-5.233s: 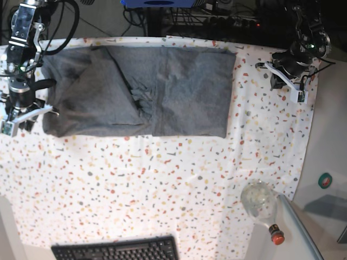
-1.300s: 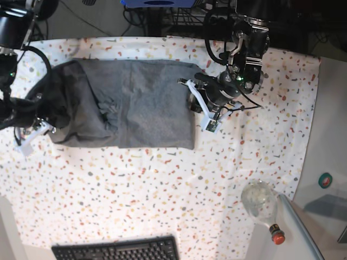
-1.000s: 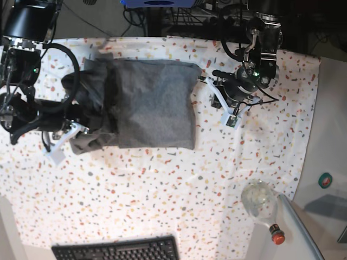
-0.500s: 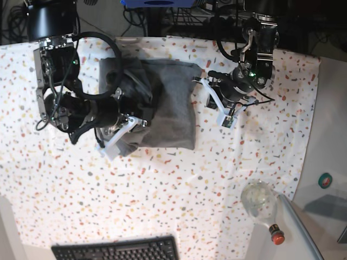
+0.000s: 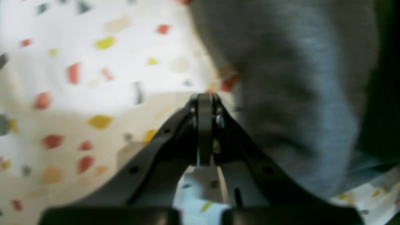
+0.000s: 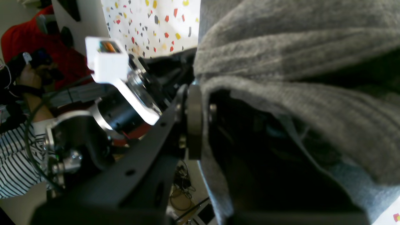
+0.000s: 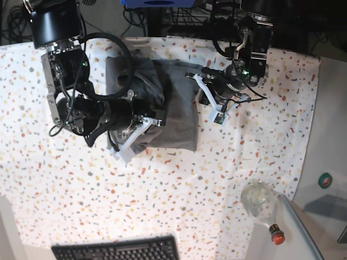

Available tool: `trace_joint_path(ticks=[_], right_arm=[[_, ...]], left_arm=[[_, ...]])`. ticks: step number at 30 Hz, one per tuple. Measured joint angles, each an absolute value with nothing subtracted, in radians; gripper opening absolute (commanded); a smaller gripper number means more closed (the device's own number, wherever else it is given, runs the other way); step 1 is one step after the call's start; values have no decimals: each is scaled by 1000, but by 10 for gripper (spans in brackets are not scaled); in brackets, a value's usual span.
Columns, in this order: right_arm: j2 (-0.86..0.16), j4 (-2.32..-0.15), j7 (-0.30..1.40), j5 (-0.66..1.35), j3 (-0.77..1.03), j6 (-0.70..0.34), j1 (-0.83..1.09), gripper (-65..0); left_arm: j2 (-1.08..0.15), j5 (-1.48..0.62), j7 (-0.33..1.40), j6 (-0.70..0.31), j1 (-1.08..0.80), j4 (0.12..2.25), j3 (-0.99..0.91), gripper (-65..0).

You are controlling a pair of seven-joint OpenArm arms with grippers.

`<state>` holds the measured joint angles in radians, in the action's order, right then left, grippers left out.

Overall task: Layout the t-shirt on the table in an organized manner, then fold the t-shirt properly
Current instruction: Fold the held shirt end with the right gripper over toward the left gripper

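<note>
The plain heather-grey soft cotton t-shirt (image 7: 173,105) lies on the far middle part of the large flat table covered with a white cloth speckled in red, orange and yellow flecks (image 7: 70,184). It is folded into a thick bundle. Its right part lies flat and its left part is lifted and doubled over.

The right gripper (image 7: 142,125) is over the middle of this bundle. In the right wrist view its dark jaws are pressed together on a fold of the grey fabric (image 6: 281,93), and the cloth hangs over them and to their right side. So this claw (image 6: 193,122) is clamped on the t-shirt, and the garment lies over and beside it.

The left gripper (image 7: 209,105) is at the right edge of the t-shirt. In the left wrist view the two jaws of this gripper (image 5: 204,103) meet with no gap. The grey fabric (image 5: 297,93) lies just beside them on the right, and the speckled cloth (image 5: 78,78) is on the left. I cannot tell if the tips touch the shirt edge or pinch something.
</note>
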<state>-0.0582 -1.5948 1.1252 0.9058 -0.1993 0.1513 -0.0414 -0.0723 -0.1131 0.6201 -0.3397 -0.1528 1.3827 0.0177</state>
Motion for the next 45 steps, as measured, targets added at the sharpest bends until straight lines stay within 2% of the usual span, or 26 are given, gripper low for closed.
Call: trace_joint_path(ticks=[9, 15, 18, 26, 30, 32, 35, 38, 40, 45], right_arm=[[-61, -1702, 1127, 902, -198, 154, -27, -650], [-55, -1590, 1113, 902, -201, 157, -47, -650], [-54, -1555, 1049, 906, -201, 158, -54, -650], [-49, -1449, 927, 913, -319, 158, -68, -650], [-59, -1435, 904, 910, -318, 159, -68, -467], [-59, -1435, 904, 910, -318, 159, -68, -407], [-53, -1419, 908, 917, -323, 159, -72, -390], [-54, -1349, 908, 908, -324, 158, -86, -393], [-57, -1336, 904, 908, -324, 159, -88, -393], [-65, -1342, 889, 906, -373, 160, -95, -395]], left_arm=[[-70, -113, 620, -340, -150, 1380, 20, -650], [-70, -113, 621, -340, -150, 1380, 20, -650], [-70, -113, 622, -340, -150, 1380, 20, -650], [-70, -113, 628, -340, -150, 1387, 19, -650], [-73, -113, 628, -340, -158, 1391, 12, -650], [-78, -113, 639, -341, -162, 1401, 7, -650], [-114, -136, 651, -363, -191, 1471, -64, -650], [-184, -115, 764, -370, -231, 1573, -191, -650], [-220, -110, 817, -446, -268, 1655, -294, -650], [-202, -131, 847, -620, -349, 1769, -569, -650]])
